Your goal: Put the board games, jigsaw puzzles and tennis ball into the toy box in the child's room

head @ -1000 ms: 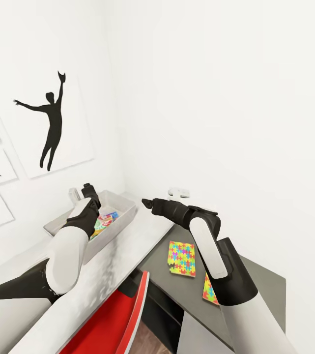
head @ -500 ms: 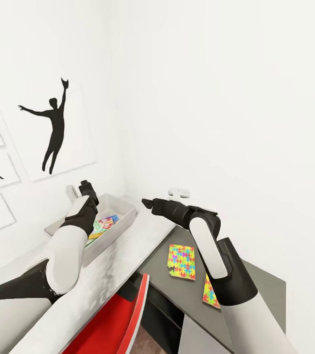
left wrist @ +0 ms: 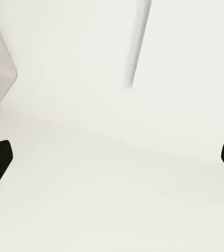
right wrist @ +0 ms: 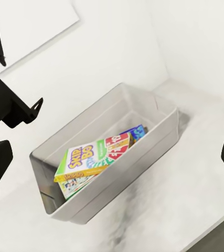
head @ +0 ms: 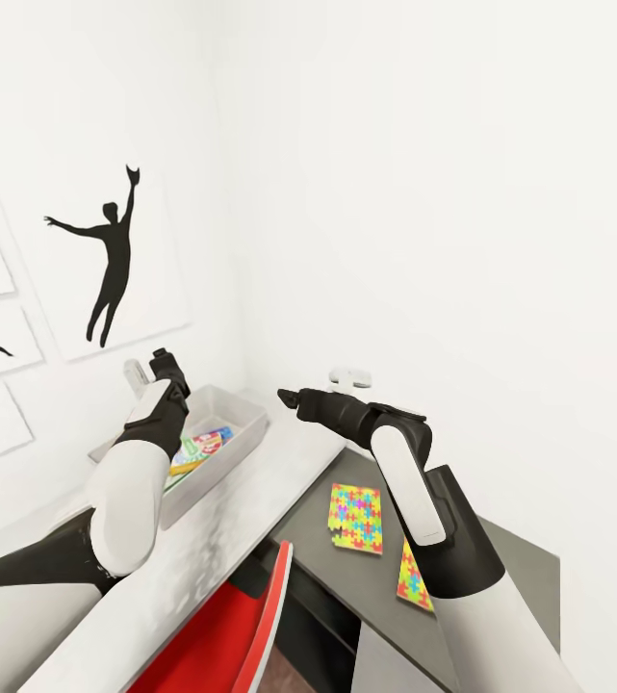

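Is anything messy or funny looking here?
A little. The jigsaw puzzles lie on the dark lower table, not in the toy box. In the box, the Skip-Bo game lies tilted on other games.

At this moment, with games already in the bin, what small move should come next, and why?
Probably bring the right gripper back and down toward the nearer jigsaw puzzle. Both puzzles lie on the dark table outside the toy box, which already holds the Skip-Bo game. The right jaws are open and empty, closer than the left gripper.
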You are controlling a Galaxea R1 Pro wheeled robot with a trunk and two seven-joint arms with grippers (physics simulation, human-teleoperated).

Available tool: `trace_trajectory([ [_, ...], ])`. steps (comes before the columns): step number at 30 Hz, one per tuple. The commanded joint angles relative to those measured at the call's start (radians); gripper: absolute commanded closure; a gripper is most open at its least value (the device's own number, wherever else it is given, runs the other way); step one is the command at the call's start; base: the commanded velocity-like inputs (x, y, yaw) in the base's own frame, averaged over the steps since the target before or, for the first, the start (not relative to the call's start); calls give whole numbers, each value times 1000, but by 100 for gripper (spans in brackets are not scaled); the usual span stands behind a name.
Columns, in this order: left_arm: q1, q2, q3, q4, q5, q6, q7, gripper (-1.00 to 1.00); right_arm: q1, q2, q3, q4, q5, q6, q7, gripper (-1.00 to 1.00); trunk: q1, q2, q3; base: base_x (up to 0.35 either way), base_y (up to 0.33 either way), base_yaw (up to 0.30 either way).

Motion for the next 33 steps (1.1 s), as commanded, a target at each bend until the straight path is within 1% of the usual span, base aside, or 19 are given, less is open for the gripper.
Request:
trace_trajectory([
  [1,-1,-1,5,-2,7,-2,2,-100,-1,0,0,-1,-10,2,-10,-100,1,-2,-1,0,0,0],
  [5,-1,-2,20,-5,7,-1,1,-100,-1,0,0,-1,-11,2,-10,-100,1,-2,6,0,0,0],
  [8,-1,-2,23,-5,7,-1,1,-100,-1,0,0,-1,-12,2,-10,-100,1,-2,11,0,0,0],
  [22,2,-4,23,-17,7,4,1,-100,-1,0,0,5,-12,2,-10,-100,1,-2,34,0,0,0],
  [33,7,0,21,-40,4,35,1,-100,-1,0,-1,8,-13,2,-10,-100,1,-2,48,0,0,0],
])
